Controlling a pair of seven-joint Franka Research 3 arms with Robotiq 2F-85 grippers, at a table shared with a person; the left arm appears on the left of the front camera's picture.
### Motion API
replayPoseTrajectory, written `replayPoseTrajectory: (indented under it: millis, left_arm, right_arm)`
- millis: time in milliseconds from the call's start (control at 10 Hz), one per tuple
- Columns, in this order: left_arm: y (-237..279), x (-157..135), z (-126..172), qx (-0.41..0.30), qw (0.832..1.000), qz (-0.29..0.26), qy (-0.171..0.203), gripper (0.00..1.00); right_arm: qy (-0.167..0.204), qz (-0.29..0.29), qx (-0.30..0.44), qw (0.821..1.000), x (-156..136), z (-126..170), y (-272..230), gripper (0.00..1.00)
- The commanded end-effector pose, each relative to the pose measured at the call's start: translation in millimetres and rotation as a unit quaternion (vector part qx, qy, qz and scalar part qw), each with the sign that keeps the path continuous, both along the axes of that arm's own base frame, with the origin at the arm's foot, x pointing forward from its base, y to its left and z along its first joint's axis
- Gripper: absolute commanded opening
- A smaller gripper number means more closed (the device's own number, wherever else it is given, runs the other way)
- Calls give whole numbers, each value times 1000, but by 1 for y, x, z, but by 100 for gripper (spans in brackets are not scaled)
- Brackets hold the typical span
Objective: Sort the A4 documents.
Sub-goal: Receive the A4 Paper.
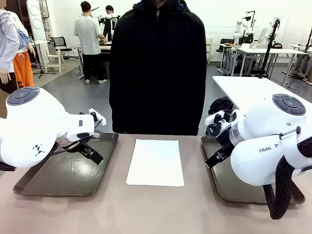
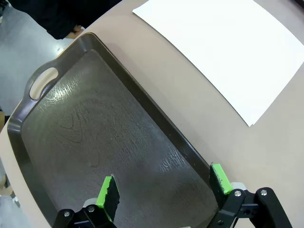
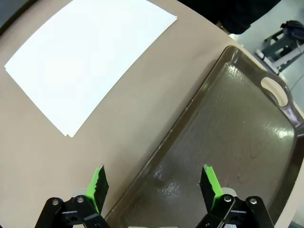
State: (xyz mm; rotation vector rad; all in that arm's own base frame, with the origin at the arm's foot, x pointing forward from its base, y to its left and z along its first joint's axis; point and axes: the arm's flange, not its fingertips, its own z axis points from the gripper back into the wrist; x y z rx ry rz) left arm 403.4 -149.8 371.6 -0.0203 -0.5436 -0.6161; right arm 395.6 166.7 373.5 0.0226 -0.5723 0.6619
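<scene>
Left fingers (image 2: pixel 107 192) and right fingers (image 3: pixel 99 182) wide, empty.

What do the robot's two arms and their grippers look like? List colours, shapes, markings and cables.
Both the left arm and the right arm are glossy white, rounded shells with dark grey round caps. The right one carries black lettering and a thick black braided cable. The left gripper and right gripper are black, with bright green pads.
</scene>
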Motion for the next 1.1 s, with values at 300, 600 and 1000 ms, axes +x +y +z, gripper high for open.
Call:
replayPoseTrajectory:
  millis: [300, 600, 1000]
  left_arm:
    - [45, -23, 48, -21, 998, -34, -58, 100]
    - [107, -45, 80, -75, 991, -70, -84, 100]
    - [157, -61, 92, -122, 986, -83, -81, 100]
  right_arm:
    - [-55, 37, 21, 998, -36, 58, -34, 100]
    - [-44, 46, 81, 995, -57, 104, -89, 100]
    - [-28, 133, 160, 978, -80, 134, -134, 100]
